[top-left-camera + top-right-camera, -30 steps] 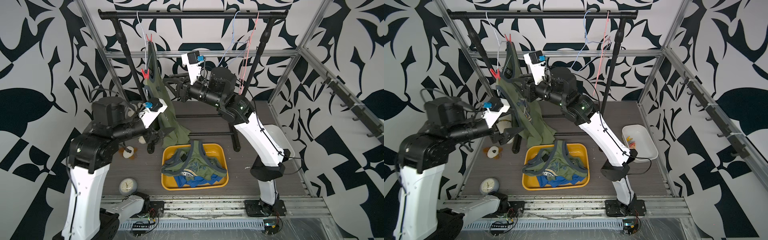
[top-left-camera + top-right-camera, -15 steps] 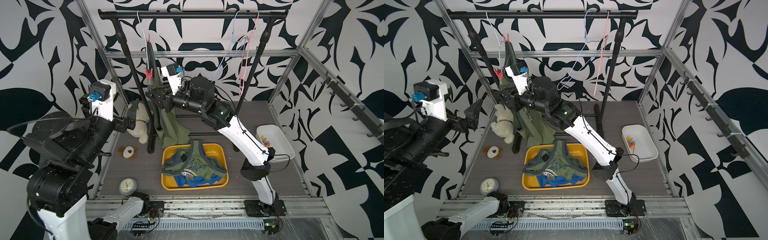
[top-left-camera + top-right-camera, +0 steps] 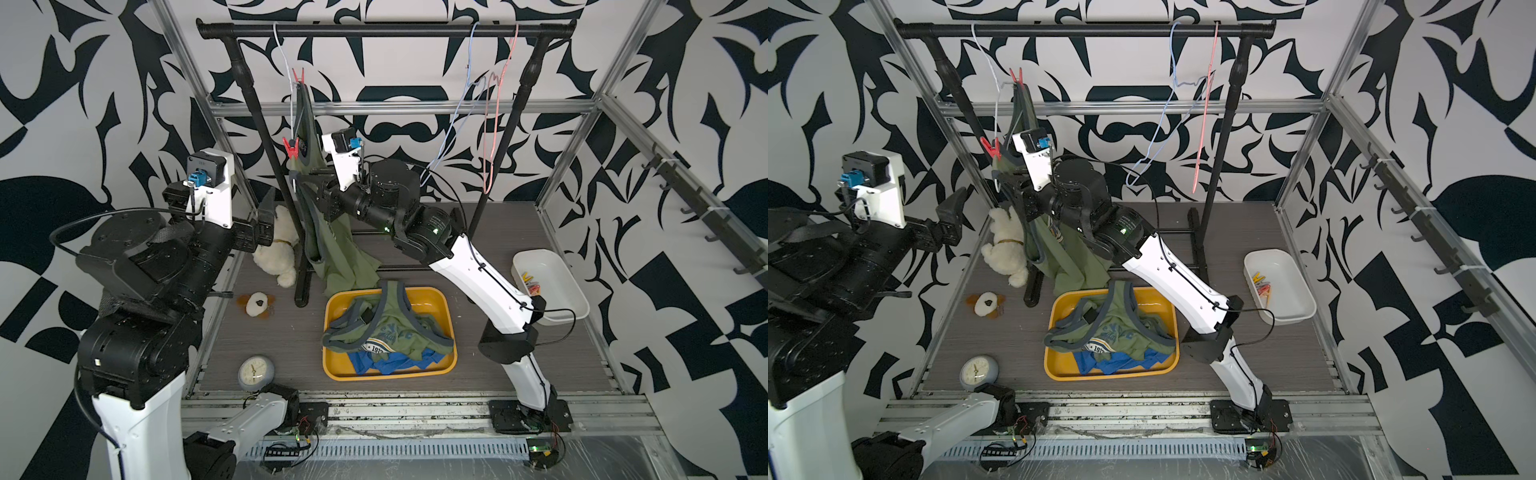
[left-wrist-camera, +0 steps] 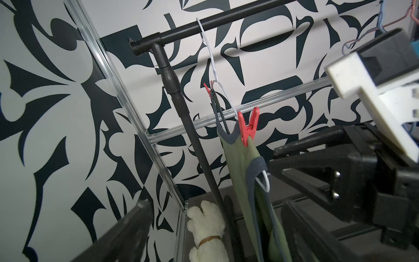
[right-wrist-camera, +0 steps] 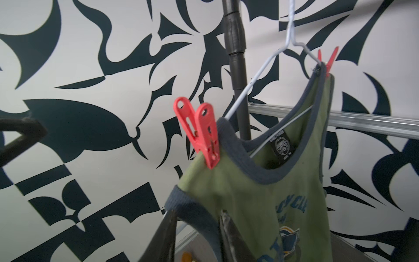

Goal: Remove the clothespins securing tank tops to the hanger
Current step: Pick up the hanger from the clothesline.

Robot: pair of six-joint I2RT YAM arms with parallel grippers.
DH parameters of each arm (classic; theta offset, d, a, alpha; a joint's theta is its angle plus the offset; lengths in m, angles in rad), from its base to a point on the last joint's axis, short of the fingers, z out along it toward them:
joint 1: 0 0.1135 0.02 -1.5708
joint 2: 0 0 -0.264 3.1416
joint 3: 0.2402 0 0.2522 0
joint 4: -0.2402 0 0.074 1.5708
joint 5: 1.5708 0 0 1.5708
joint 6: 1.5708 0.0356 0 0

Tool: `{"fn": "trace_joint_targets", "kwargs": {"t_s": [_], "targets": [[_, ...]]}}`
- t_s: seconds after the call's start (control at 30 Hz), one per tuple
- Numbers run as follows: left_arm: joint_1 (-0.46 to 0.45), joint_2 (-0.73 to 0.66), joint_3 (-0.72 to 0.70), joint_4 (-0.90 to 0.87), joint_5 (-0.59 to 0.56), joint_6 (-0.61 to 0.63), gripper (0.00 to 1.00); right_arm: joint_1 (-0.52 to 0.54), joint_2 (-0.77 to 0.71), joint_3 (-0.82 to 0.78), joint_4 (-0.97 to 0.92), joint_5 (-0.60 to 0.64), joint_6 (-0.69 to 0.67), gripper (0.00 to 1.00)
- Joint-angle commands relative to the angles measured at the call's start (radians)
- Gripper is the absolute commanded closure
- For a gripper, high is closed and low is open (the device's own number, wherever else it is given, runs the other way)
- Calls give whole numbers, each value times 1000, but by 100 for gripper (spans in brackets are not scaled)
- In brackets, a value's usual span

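An olive-green tank top (image 3: pixel 332 245) (image 5: pixel 260 192) hangs on a white wire hanger (image 5: pixel 256 79) at the rack's left end. Two red clothespins pin its straps: the lower one (image 3: pixel 291 147) (image 5: pixel 201 133) (image 4: pixel 248 129) and the upper one (image 3: pixel 298 76) (image 5: pixel 327 60). My right gripper (image 3: pixel 305 191) (image 5: pixel 197 217) sits just under the lower clothespin, its narrowed jaws either side of the grey armhole trim with a gap still showing. My left gripper (image 3: pixel 268 216) (image 4: pixel 215 204) stands wide open and holds nothing, left of the rack post. An olive top (image 3: pixel 390 328) and a blue one (image 3: pixel 390 361) lie in the yellow tray (image 3: pixel 332 365).
A white bin (image 3: pixel 557 299) at the right holds loose clothespins (image 3: pixel 530 280). A white plush toy (image 3: pixel 278 249) lies by the black rack post (image 3: pixel 266 124). A small plush (image 3: pixel 257 305) and a clock (image 3: pixel 255 372) lie near the front left. Bare blue (image 3: pixel 465 95) and pink (image 3: pixel 494 124) hangers hang at the right.
My left arm has drawn back from the hanging top toward the left frame and opened wider. My right arm has swung left and down to the armhole trim, jaws narrowing.
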Motion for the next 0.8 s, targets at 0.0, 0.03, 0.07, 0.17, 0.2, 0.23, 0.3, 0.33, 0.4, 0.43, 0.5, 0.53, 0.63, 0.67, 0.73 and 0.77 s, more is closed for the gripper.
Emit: {"fn": "trace_joint_targets", "kwargs": {"t_s": [0.0, 0.03, 0.07, 0.17, 0.2, 0.23, 0.3, 0.33, 0.4, 0.43, 0.5, 0.53, 0.63, 0.67, 0.73, 0.77], "targets": [[4, -10, -7, 29, -7, 3, 7, 3, -11, 20, 73, 32, -8, 66], [3, -11, -6, 25, -7, 4, 7, 6, -14, 15, 83, 13, -3, 65], [4, -12, -5, 26, -6, 5, 7, 10, -20, 2, 103, -11, -2, 64], [3, -15, -7, 26, -10, 6, 7, 31, -60, -81, 203, -70, -6, 61], [3, -16, -9, 26, -10, 6, 7, 40, -66, -92, 220, -74, -9, 61], [4, -17, -15, 28, -8, 8, 7, 50, -65, -87, 222, -67, -16, 60], [3, -17, -24, 29, -8, 7, 7, 68, -46, -44, 195, -33, -37, 58], [4, -17, -27, 29, -7, 8, 7, 72, -26, -6, 168, -22, -42, 58], [3, -19, -29, 28, 2, 8, 7, 76, 0, 38, 136, 0, -45, 57], [3, -19, -31, 27, 7, 7, 6, 78, 4, 42, 137, 11, -44, 57], [3, -19, -31, 26, 10, 7, 6, 86, 5, 31, 151, 54, -51, 57], [3, -20, -30, 26, 11, 6, 7, 90, 6, 26, 160, 81, -59, 56], [3, -22, -33, 25, 11, 6, 7, 93, 21, 28, 175, 140, -65, 56], [3, -24, -34, 24, 11, 6, 7, 92, 29, 30, 178, 146, -65, 55], [3, -25, -35, 24, 9, 7, 7, 93, 40, 36, 187, 193, -68, 56], [3, -26, -35, 23, 9, 8, 7, 95, 46, 36, 193, 198, -68, 55]]}}
